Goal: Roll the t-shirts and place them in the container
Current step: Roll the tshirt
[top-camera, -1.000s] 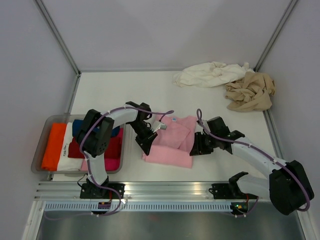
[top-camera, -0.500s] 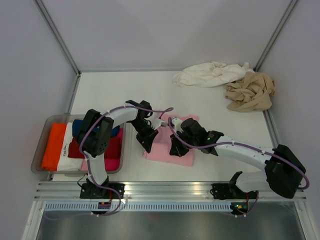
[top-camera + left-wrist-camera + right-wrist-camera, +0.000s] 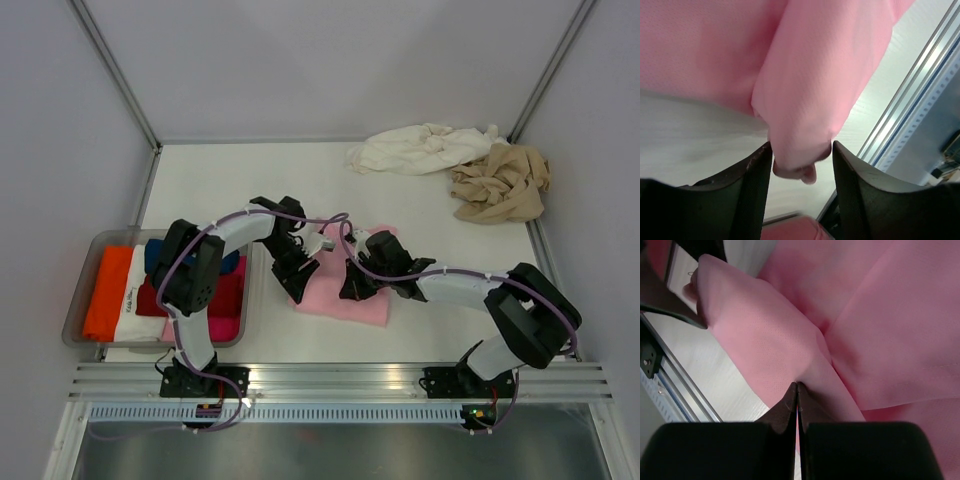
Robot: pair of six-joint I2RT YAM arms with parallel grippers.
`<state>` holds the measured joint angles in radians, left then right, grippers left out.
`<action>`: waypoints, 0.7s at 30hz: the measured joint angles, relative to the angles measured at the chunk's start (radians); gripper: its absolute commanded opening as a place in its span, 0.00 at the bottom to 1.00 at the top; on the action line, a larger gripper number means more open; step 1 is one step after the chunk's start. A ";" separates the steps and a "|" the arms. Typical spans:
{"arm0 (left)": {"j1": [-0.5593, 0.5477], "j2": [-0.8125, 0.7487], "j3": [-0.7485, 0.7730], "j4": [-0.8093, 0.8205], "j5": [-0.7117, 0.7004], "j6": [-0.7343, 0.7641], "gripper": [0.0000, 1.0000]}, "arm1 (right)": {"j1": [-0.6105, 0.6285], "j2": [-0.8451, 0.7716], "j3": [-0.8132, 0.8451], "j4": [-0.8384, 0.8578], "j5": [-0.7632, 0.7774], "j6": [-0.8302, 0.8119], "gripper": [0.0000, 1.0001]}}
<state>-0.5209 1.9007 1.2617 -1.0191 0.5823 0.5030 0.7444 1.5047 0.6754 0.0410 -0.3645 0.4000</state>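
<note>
The pink t-shirt (image 3: 350,305) lies partly folded on the near middle of the worktop (image 3: 230,185). The left tool (image 3: 802,152) sits at the shirt's left edge, jaws apart, with a fold of pink cloth between them. Just to its right, the right tool (image 3: 797,385) is closed tight, its tips pressed into a crease of the shirt. In the far right corner, the cream t-shirt (image 3: 415,148) and the tan t-shirt (image 3: 500,185) lie crumpled and touching.

Left gripper (image 3: 300,272), right gripper (image 3: 358,284) on pink t-shirt (image 3: 335,297); cream t-shirt (image 3: 415,148) beside tan t-shirt (image 3: 500,185).
</note>
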 measured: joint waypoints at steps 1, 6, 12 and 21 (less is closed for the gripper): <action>0.000 -0.007 0.000 -0.001 -0.007 0.020 0.60 | -0.017 0.006 -0.004 0.011 -0.005 0.006 0.00; 0.003 -0.116 -0.011 0.030 -0.033 0.116 0.68 | -0.051 0.069 -0.009 0.078 -0.050 0.026 0.00; -0.003 -0.370 -0.104 0.208 -0.052 0.210 0.74 | -0.083 0.087 -0.037 0.142 -0.089 0.070 0.00; -0.203 -0.631 -0.523 0.512 -0.157 0.424 0.86 | -0.130 0.100 -0.048 0.217 -0.135 0.122 0.00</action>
<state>-0.7238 1.2694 0.7383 -0.5068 0.4255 0.9272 0.6147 1.6051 0.6270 0.2584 -0.4995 0.5217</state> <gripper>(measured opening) 0.837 0.004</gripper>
